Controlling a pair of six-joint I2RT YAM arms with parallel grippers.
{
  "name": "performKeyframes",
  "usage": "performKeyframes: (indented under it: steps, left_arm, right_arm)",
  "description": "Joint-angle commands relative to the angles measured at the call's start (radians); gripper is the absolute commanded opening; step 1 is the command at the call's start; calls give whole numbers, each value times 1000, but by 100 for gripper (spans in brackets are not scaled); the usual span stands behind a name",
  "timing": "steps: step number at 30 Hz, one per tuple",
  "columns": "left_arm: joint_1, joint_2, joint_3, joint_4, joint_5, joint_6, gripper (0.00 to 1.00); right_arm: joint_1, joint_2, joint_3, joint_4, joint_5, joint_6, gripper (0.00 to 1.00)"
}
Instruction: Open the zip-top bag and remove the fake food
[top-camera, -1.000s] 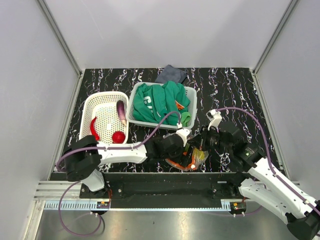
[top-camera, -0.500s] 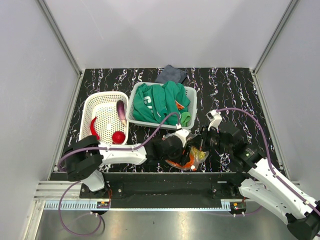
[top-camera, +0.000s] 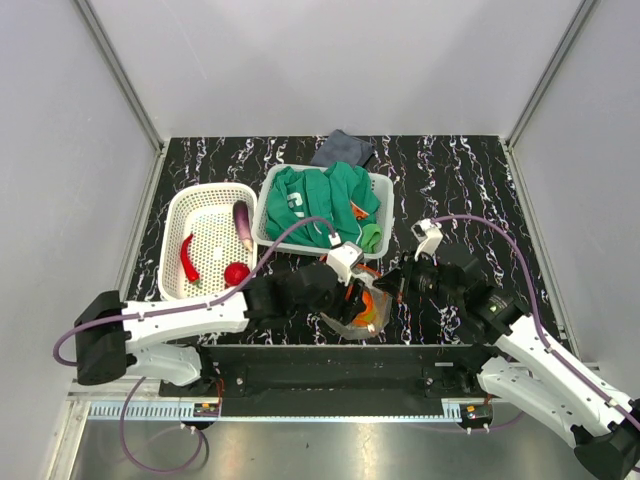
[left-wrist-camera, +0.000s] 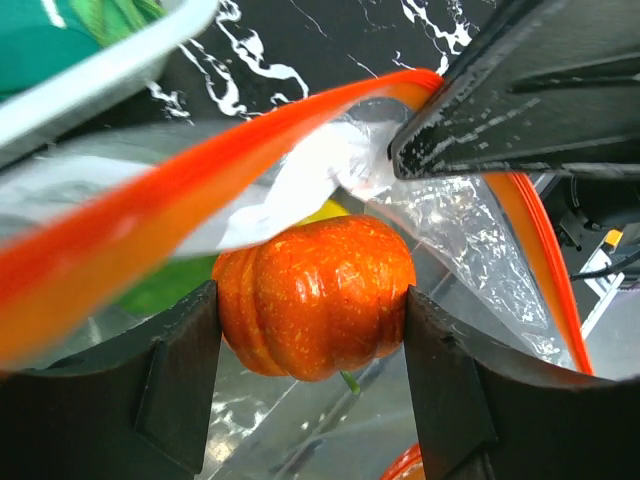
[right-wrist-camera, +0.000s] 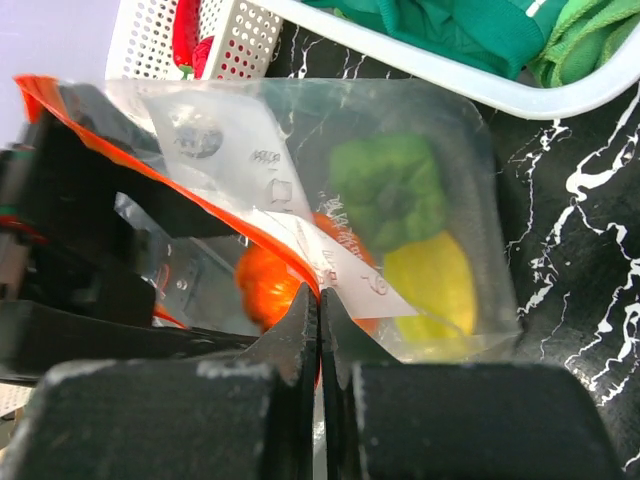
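The zip-top bag (right-wrist-camera: 250, 150) is clear with an orange-red zip strip (left-wrist-camera: 150, 210), and its mouth is held open near the table's front edge (top-camera: 362, 312). My right gripper (right-wrist-camera: 320, 300) is shut on the bag's rim by the strip. My left gripper (left-wrist-camera: 312, 322) reaches into the mouth and is shut on an orange toy pumpkin (left-wrist-camera: 315, 295), one finger on each side. A green pepper (right-wrist-camera: 390, 190) and a yellow piece (right-wrist-camera: 430, 280) of fake food lie inside the bag. In the top view the two grippers meet at the bag, left (top-camera: 352, 295) and right (top-camera: 386, 290).
A white perforated basket (top-camera: 175, 215) at the left holds a red chili (top-camera: 187, 258), a red round fruit (top-camera: 236, 273) and a purple eggplant (top-camera: 243, 225). Behind the bag stands a white tray (top-camera: 385, 190) with a green garment (top-camera: 320, 200). A dark cloth (top-camera: 342, 148) lies further back.
My left gripper's jaws have narrowed onto the pumpkin inside the bag. The left arm has risen and shifted slightly left, and the bag has moved with it. The right gripper stays shut.
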Motion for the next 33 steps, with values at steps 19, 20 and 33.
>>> performKeyframes:
  steps: [19,20,33]
  left_arm:
    - [3,185,429,-321,109,4,0]
    - [3,180,435,-323,110,4,0]
    - [3,-37,452,-333,124,125,0]
  right_arm:
    - [7,59,123,47,-52,-52,0]
    - [7,59,123,45,-50,-58,0]
    - [7,30,101,24,-24,-77,0]
